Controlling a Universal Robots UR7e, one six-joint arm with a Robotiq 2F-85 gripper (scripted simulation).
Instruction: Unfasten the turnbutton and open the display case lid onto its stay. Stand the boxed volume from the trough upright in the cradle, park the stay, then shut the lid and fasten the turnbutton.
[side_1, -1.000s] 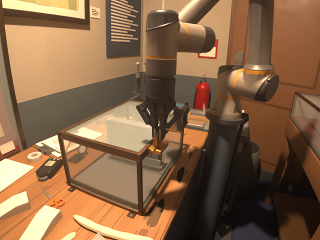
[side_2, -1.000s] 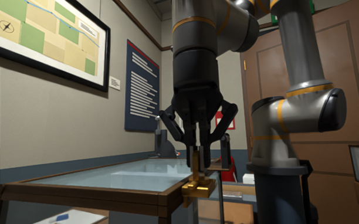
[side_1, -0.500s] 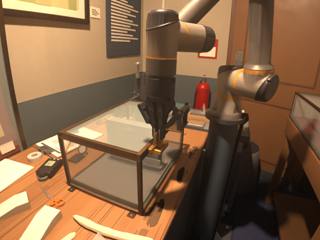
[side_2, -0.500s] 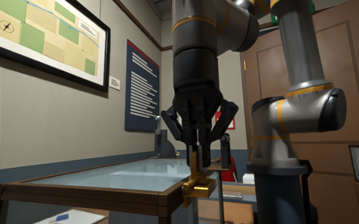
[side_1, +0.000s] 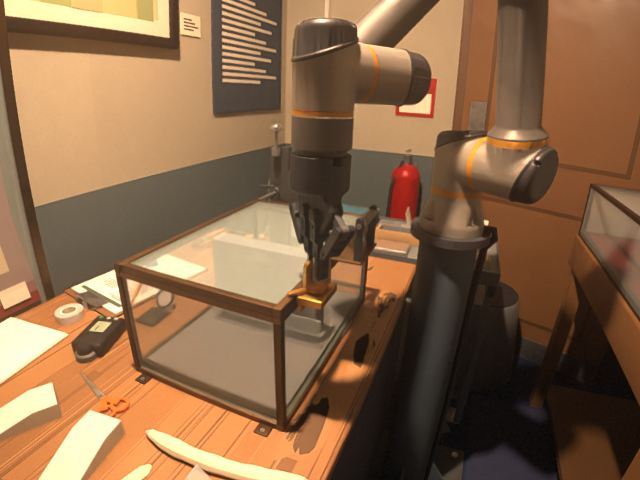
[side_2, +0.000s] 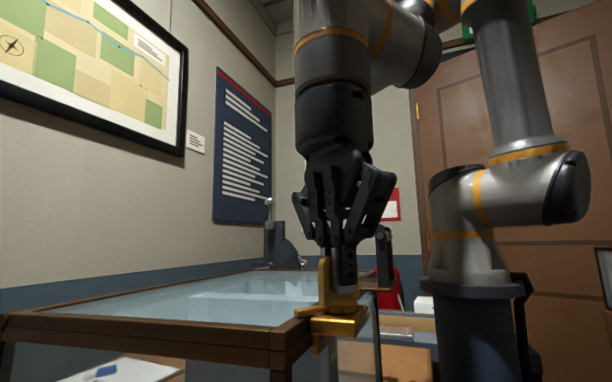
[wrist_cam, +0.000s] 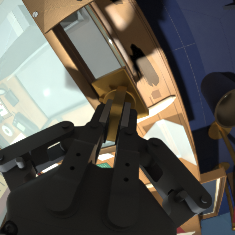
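My gripper (side_1: 316, 268) (side_2: 338, 280) (wrist_cam: 116, 110) points straight down at the front edge of the display case (side_1: 243, 305). The brass turnbutton (side_1: 313, 292) (side_2: 332, 305) (wrist_cam: 119, 100) is clamped by its upright tab in my closed fingers. It sits on a brass plate near one end of the case's front rail. The glass lid (side_1: 243, 248) (side_2: 200, 297) lies flat and closed on the wooden frame. A pale block (side_1: 253, 266) shows inside through the glass. The trough and the boxed volume sit behind the case, mostly hidden by my arm.
A second glass case (side_1: 615, 232) stands to the right across the aisle. The arm's pedestal (side_1: 439, 336) rises right beside the desk edge. Scissors (side_1: 106, 403), a tape roll (side_1: 69, 312), a handheld meter (side_1: 98, 330) and white foam pieces (side_1: 77, 444) lie on the desk to the left.
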